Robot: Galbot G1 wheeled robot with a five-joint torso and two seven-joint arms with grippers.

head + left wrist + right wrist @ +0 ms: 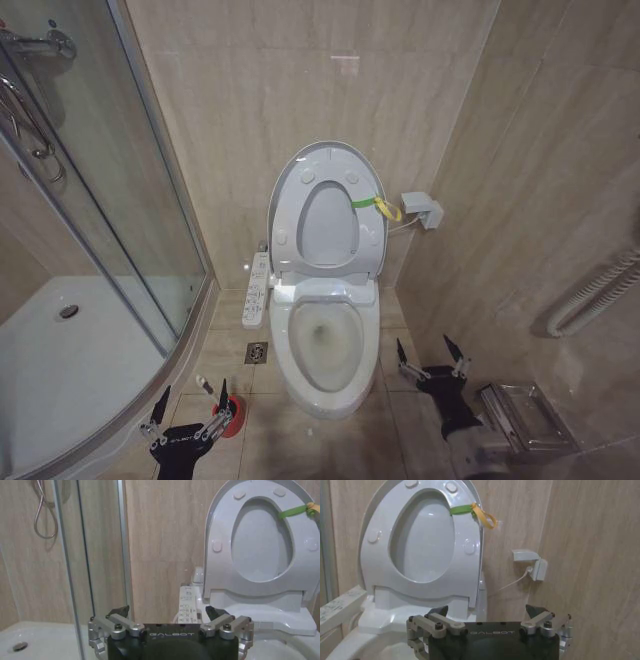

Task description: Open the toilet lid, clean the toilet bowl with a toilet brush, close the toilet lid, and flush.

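The toilet lid [325,225] stands raised against the wall, its underside showing through the raised white seat ring [283,225] with a green-yellow tag [375,205]. Below them the toilet bowl [325,345] lies uncovered, with some water at the bottom. The toilet brush [204,384] stands in its red holder [233,416] on the floor left of the bowl. My left gripper [194,390] hovers open right by it, the thin white handle showing between its fingers. My right gripper [424,342] is open, low beside the bowl's right side. In the wrist views, both grippers [166,609] [486,608] face the raised lid [262,543] [422,543].
A glass shower enclosure [120,200] with a white tray [60,370] takes up the left. The bidet control panel [256,290] juts from the bowl's left side, with a floor drain [257,352] below it. A wall box [422,210], a hose [600,290] and a metal rack [525,415] lie to the right.
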